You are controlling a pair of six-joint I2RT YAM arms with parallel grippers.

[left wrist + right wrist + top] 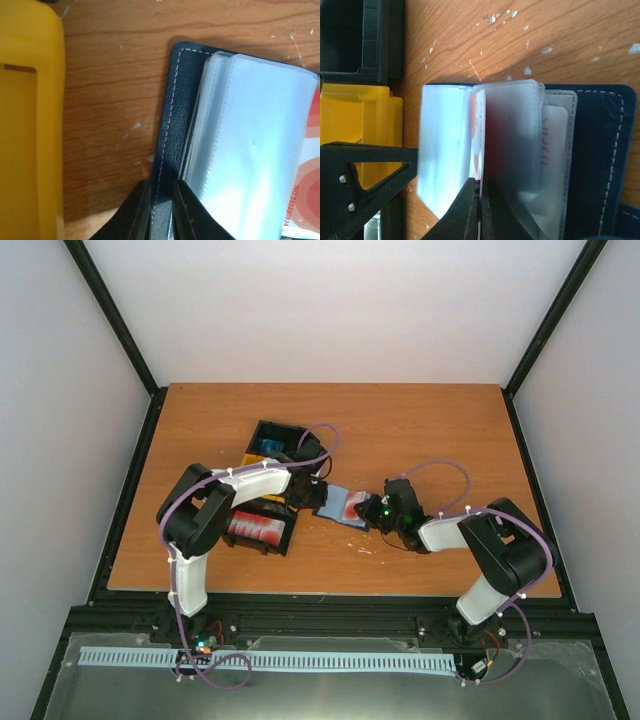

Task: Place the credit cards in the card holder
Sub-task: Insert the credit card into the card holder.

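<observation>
The card holder (338,502), a dark blue wallet with clear sleeves, lies open at the table's middle. My left gripper (318,494) is part open at its left edge; in the left wrist view the gripper (161,202) is at the stitched blue cover (170,125) beside the sleeves (250,150). My right gripper (376,510) is shut on a red and white credit card (480,125), held on edge between two sleeves (445,150); the gripper shows in its wrist view (479,205). Another card (554,145) sits in a sleeve over the blue cover (600,150).
A black bin (262,527) holding more red cards stands left of the wallet, near the left arm. A second black and yellow bin (275,445) is behind it. Yellow bin walls show close by in both wrist views (30,125) (365,130).
</observation>
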